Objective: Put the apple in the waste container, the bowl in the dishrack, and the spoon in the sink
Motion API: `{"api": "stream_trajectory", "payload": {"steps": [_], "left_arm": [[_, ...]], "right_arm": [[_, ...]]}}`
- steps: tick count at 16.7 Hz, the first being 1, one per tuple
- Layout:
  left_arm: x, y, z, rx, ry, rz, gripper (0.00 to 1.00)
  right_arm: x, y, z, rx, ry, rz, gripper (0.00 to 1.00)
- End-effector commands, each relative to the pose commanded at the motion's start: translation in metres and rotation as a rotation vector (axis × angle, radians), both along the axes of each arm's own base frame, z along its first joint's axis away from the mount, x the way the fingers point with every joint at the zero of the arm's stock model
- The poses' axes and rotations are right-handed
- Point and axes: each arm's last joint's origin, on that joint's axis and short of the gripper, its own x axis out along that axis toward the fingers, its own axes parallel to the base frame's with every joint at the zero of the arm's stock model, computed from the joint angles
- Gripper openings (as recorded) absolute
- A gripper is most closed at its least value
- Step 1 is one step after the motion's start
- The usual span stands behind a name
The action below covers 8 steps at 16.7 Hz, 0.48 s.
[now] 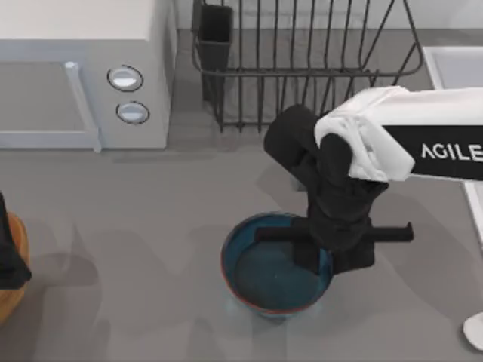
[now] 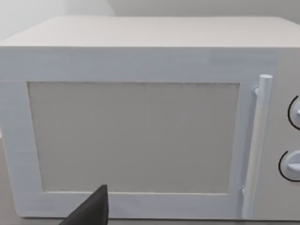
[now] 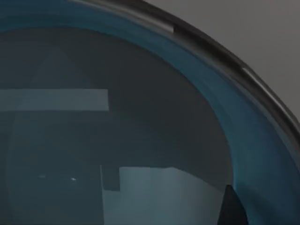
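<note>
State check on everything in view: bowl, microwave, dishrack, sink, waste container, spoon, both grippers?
bowl: upright on the table, empty inside.
right gripper: down at the bowl's right rim; grasp unclear.
microwave: door closed.
dishrack: no dishes in the visible part.
cutlery cup: at the rack's left corner.
sink: corner only visible.
waste container: partly visible at left edge, left gripper over it.
spoon: tip at right edge, on the table.

Grey kitchen counter with a white microwave.
The smooth grey tabletop (image 1: 151, 226) carries soft shadows. The microwave (image 1: 83, 72) sits at its far left, with a vertical handle (image 2: 255, 140) and two round knobs (image 1: 125, 78).
</note>
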Motion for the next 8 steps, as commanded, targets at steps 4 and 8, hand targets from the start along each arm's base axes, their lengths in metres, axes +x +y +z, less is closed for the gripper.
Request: {"api": "stream_trajectory", "payload": {"steps": [4,8], "left_arm": [[0.000,0.000,0.000,0.000,0.000,0.000,1.00],[0.000,0.000,0.000,0.000,0.000,0.000,1.00]], "right_arm": [[0.000,0.000,0.000,0.000,0.000,0.000,0.00],[0.002,0.002,0.013,0.005,-0.007,-0.001,0.00]]}}
